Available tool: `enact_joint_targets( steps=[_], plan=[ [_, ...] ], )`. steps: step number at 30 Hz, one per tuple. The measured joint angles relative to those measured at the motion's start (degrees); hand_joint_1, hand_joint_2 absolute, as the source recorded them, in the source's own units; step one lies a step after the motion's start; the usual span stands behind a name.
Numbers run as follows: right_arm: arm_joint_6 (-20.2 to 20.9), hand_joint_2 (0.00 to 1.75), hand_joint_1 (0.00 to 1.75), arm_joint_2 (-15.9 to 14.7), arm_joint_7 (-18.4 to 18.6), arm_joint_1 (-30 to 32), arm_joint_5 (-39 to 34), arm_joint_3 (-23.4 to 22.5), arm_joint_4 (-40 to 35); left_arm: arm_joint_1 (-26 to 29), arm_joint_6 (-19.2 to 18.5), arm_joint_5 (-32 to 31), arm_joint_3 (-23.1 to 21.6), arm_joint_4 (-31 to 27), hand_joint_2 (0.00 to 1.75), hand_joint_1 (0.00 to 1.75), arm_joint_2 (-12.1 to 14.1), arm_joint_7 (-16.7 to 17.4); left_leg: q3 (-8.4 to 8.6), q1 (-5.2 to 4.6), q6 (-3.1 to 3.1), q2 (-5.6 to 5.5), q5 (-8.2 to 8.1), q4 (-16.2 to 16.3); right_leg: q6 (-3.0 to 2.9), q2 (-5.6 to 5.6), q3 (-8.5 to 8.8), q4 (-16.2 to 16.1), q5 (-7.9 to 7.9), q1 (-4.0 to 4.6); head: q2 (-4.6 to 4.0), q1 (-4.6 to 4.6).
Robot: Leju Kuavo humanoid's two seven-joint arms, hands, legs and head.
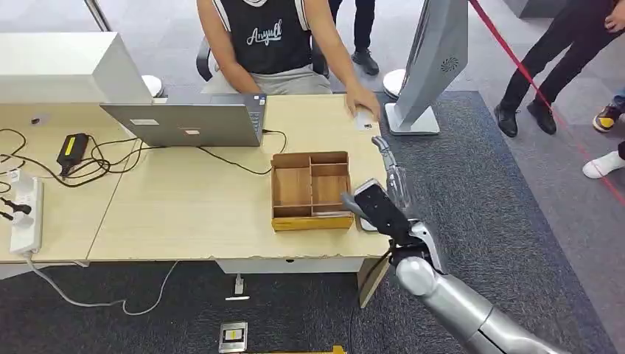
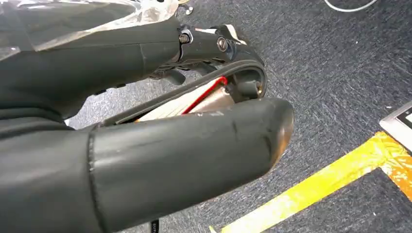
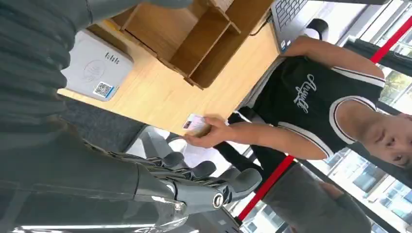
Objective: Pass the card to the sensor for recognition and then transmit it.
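A person seated across the table holds the white card (image 1: 363,118) near the table's far right edge; the right wrist view shows the card (image 3: 196,124) pinched in that person's hand. My right hand (image 1: 390,184) is raised over the table's right end, fingers (image 3: 204,171) stretched out towards the card, a short gap away, holding nothing. The sensor (image 3: 94,73), a flat white reader with a QR sticker, lies on the table beside the wooden box and beneath my right wrist. My left hand (image 2: 170,145) hangs over the carpet, with nothing in it.
A wooden divided box (image 1: 310,190) sits near the table's right end. A laptop (image 1: 184,122) with cables is behind it, and a power strip (image 1: 26,214) lies at the left. A grey standing screen (image 1: 435,66) is at the far right corner. People stand at the right.
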Motion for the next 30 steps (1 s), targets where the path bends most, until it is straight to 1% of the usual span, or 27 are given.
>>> enact_joint_targets(
  steps=[2,4,7,9,13,15,18,23,30],
  plan=[
    [0.5,1.75,0.00,0.0,0.1,-0.2,0.9,0.4,0.0,0.0,0.0,0.0,0.0,0.0,0.00,0.00,0.0,0.0,0.00,0.00,0.00,0.00,0.00,0.0,0.00,0.00,0.00,0.0,0.00,0.00,0.00,0.00],
    [2.1,1.75,0.00,0.1,0.9,-0.6,4.0,0.9,0.1,0.0,0.0,0.0,0.0,0.0,0.00,0.00,0.0,-0.1,0.00,0.00,0.00,0.00,0.00,0.0,0.00,0.00,0.00,0.0,0.00,0.00,0.02,0.00],
    [5.0,1.75,0.00,0.7,3.6,-1.7,12.5,2.5,0.3,0.0,0.0,0.0,0.0,0.0,0.00,0.00,0.0,-0.2,0.00,0.00,0.00,0.00,0.00,0.0,0.00,0.00,0.00,0.0,0.00,0.00,0.00,-0.02],
    [6.7,1.75,0.00,1.4,6.0,-2.6,19.7,4.4,0.9,-0.1,-0.1,-0.3,0.0,0.0,0.00,0.00,0.0,-0.4,-0.01,0.01,0.00,0.00,0.00,0.0,-0.01,0.00,-0.01,0.0,0.00,0.01,0.00,-0.02],
    [10.5,1.75,0.00,2.8,9.2,-4.7,30.8,8.1,2.3,-0.2,-0.3,-0.4,0.0,0.0,0.00,0.00,0.0,-1.0,-0.01,0.02,-0.01,0.01,0.01,0.0,-0.01,0.00,-0.01,0.0,-0.01,0.02,0.02,-0.02],
    [11.4,1.75,0.00,3.5,9.8,-5.4,32.6,9.3,3.0,-0.2,-0.3,-0.4,0.0,0.0,0.00,0.00,0.0,-1.0,-0.02,0.02,-0.01,-0.01,0.01,0.0,-0.01,0.00,-0.01,0.0,-0.01,0.02,0.02,0.00],
    [11.7,1.75,0.00,4.0,10.1,-6.4,33.0,11.0,4.1,-0.2,-0.3,-0.4,0.0,0.0,0.00,0.00,0.1,-1.1,-0.04,0.02,-0.01,0.00,0.00,0.0,-0.01,0.00,-0.01,0.0,-0.01,0.01,0.00,0.00],
    [15.3,1.75,0.00,5.5,10.3,-8.0,38.4,14.0,5.7,-0.2,-0.4,-0.3,0.0,0.0,0.00,0.00,0.1,-1.1,-0.02,0.02,-0.01,0.00,0.00,0.0,-0.01,0.00,-0.02,0.0,-0.01,0.01,0.02,0.00],
    [18.2,1.75,0.00,7.3,10.6,-9.2,42.1,16.5,7.3,-0.2,-0.4,0.1,0.0,0.0,0.00,0.00,0.2,-1.0,-0.03,0.04,-0.01,0.00,0.01,0.0,-0.02,0.00,-0.03,0.0,-0.01,0.03,0.00,-0.02]
  ],
)
